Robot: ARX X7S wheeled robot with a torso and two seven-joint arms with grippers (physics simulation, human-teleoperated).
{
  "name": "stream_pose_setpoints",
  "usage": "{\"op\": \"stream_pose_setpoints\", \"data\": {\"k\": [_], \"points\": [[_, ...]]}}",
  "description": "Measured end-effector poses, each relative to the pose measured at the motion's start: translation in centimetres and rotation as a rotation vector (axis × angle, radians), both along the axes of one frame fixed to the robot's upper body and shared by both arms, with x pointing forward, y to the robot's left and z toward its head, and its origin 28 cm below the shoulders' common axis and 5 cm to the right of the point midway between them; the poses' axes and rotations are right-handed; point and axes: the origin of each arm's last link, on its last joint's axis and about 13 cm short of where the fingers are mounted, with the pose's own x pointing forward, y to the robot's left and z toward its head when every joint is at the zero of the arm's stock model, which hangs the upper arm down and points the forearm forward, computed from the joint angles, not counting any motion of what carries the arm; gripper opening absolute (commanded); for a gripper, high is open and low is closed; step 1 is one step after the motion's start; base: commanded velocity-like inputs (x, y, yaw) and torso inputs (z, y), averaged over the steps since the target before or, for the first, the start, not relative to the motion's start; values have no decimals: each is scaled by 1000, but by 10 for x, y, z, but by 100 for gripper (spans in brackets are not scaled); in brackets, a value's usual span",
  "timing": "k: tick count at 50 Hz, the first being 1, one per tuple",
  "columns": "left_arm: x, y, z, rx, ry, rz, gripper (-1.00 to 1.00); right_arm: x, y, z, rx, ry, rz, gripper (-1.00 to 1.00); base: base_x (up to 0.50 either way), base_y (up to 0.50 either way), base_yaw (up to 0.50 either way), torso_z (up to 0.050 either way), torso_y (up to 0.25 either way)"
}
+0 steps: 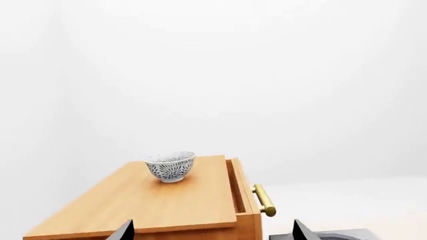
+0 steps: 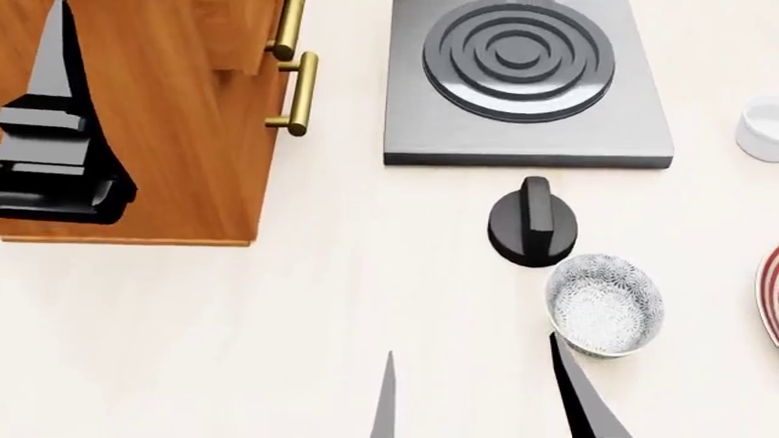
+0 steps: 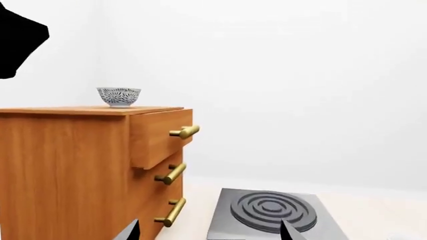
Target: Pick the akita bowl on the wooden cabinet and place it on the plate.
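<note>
The pale worktop [image 2: 244,347] carries the wooden cabinet [image 2: 182,137], a grey stove plate [image 2: 414,137], a black knob [image 2: 532,222], a speckled bowl [image 2: 605,306] just beyond the right claw [image 2: 475,401], and the plate [image 2: 771,292].

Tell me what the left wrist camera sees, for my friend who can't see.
A small blue-and-white patterned bowl sits upright on top of a wooden cabinet, alone. A brass drawer handle sticks out at the cabinet's side, and the left pincer's two dark tips poke in, holding nothing.
</note>
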Motion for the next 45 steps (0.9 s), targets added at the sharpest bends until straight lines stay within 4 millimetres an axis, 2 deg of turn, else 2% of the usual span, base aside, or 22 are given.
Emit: {"op": "stream_pose_setpoints", "data": {"k": [19,28,34,45], "points": [[1,5,1,-33,8,57,100,-1,0,0,-10,-9,-3,100,470,0,0,0,0],[1,6,2,-40,10,61,100,0,0,-1,-5,0,-4,100,45,13,0,0,0],[1,5,1,-41,12,56,100,0,0,-1,-17,-4,-11,100,1,408,0,0,0],[2,5,-1,-44,18,58,100,1,0,-2,-3,10,-5,100,0,0,0,0,0]]}}
